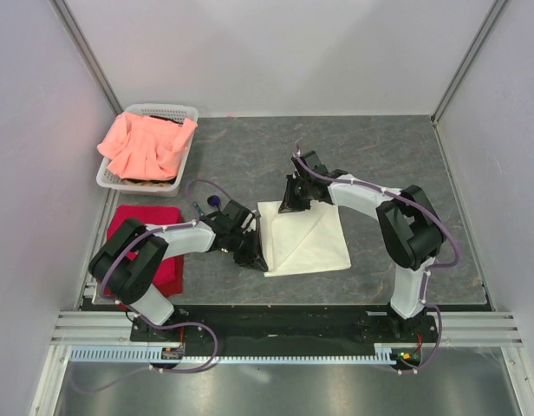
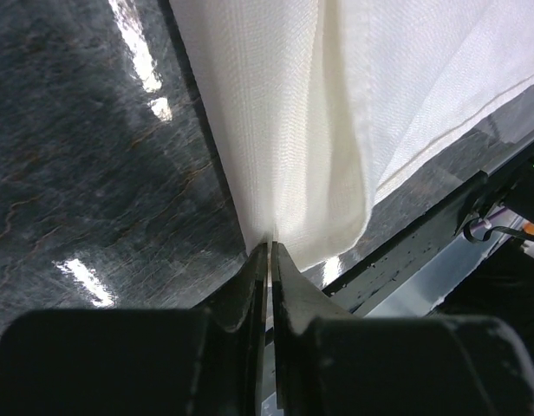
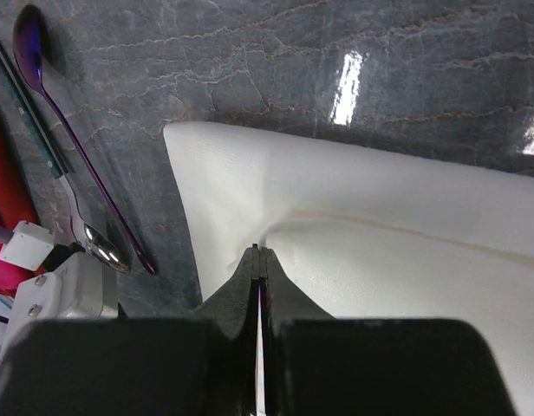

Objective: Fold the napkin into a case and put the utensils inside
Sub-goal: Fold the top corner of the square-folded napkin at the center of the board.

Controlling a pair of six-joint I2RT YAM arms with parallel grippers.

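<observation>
Napkin (image 1: 310,238), one, folded over on the worktop (image 1: 380,165), my left tool (image 2: 270,247) pinched shut on its near corner, my right tool (image 3: 258,251) clamped on its far fold, two utensils (image 3: 81,152) beside it

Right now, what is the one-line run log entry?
left tool: shut on napkin | right tool: shut on napkin | utensils: beside napkin
</observation>
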